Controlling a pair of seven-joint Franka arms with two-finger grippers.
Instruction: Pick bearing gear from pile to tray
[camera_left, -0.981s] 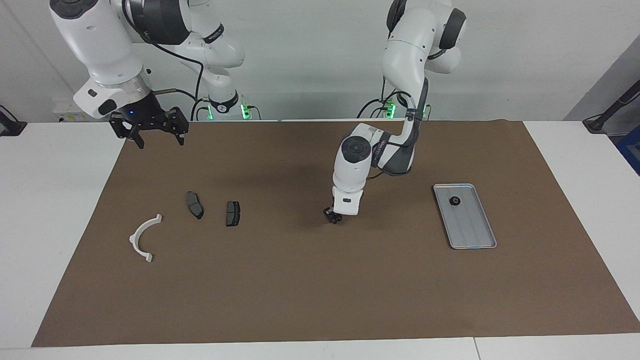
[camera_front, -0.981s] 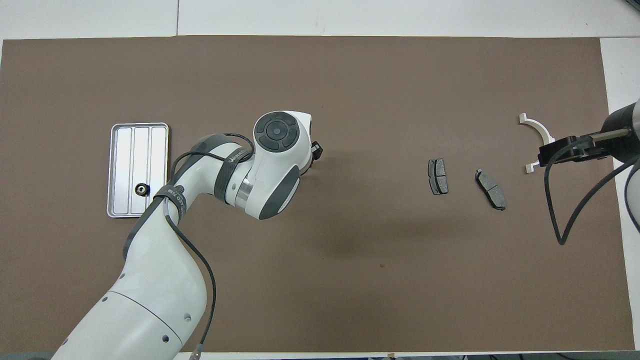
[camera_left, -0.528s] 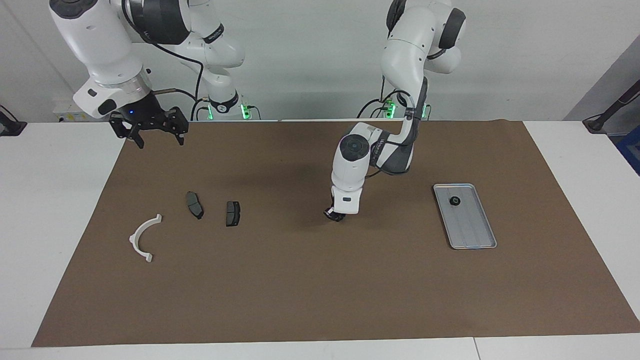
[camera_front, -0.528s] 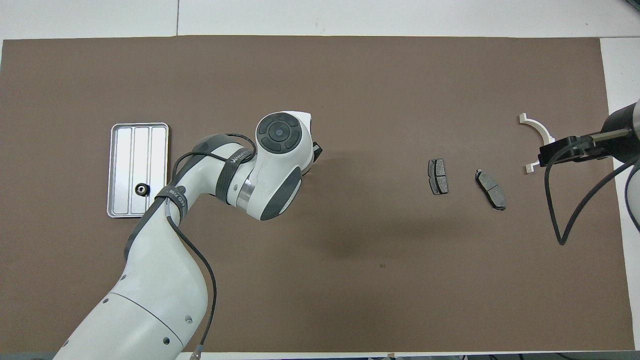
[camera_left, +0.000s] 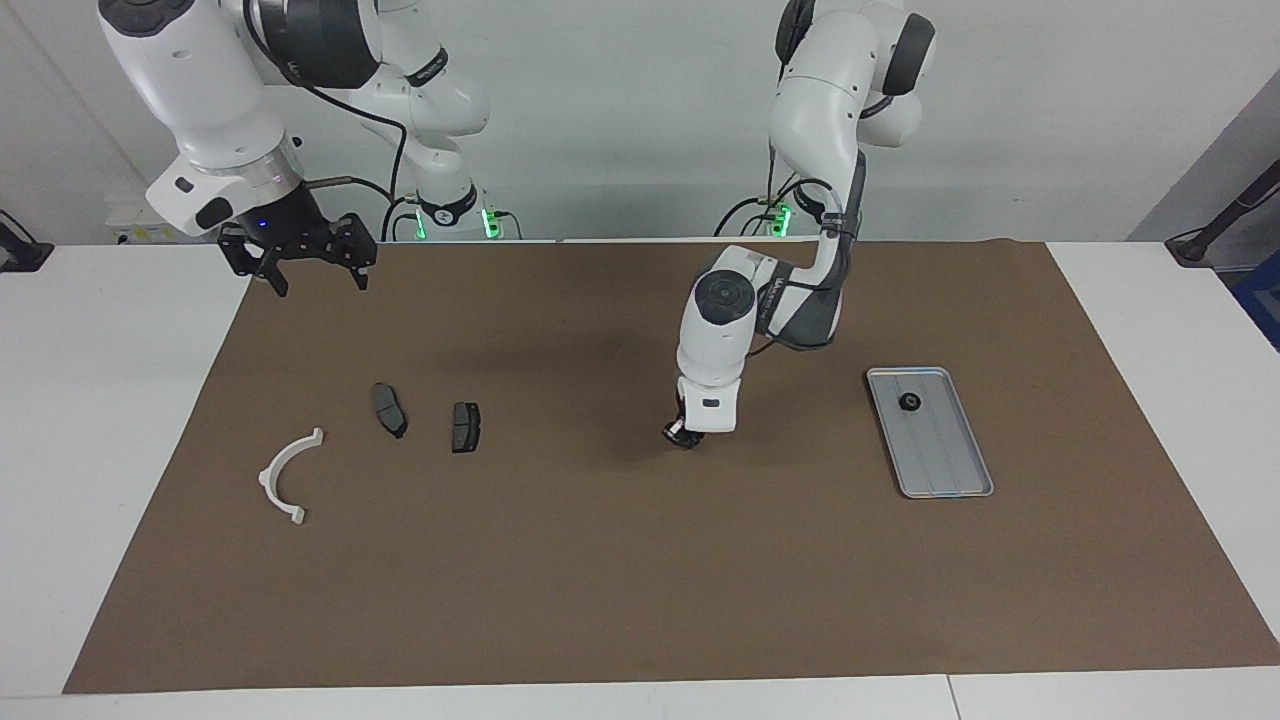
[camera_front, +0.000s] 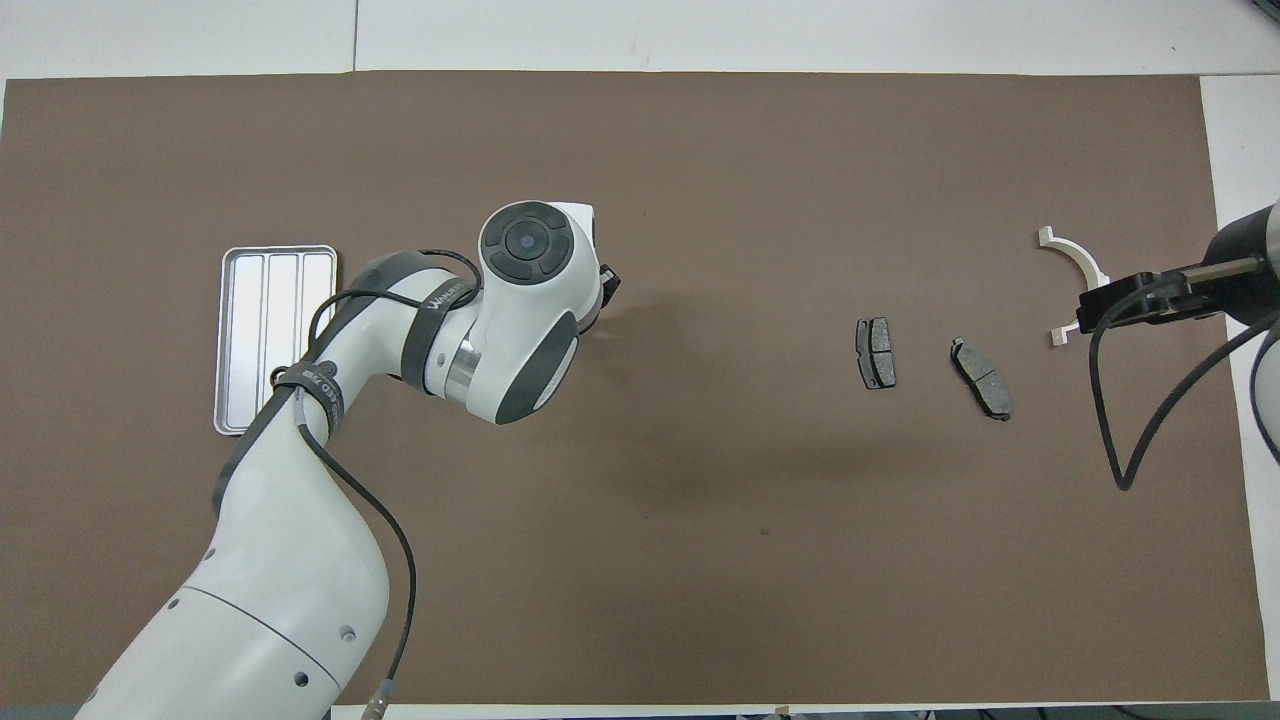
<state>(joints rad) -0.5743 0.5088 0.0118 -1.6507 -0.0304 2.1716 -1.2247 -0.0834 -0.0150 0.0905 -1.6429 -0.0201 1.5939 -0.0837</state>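
the worktop (camera_left: 120, 400) carries a brown mat (camera_left: 640, 560). the silver ridged tray (camera_left: 945, 460) lies toward the left arm's end, one black bearing gear (camera_left: 909, 402) in it. the left gripper (camera_left: 682, 434) hangs low over mid-mat, jaws pinching a small dark part. the right gripper (camera_left: 310, 262) waits raised, jaws spread. white half-ring bracket (camera_left: 285, 476), then two brake pads (camera_left: 390, 410) (camera_left: 466, 427).

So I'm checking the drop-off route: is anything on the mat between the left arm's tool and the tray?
Nothing visible. The left tool, shut low over bare brown mat, has only open mat between it and the tray. One small black round part already lies in the tray.
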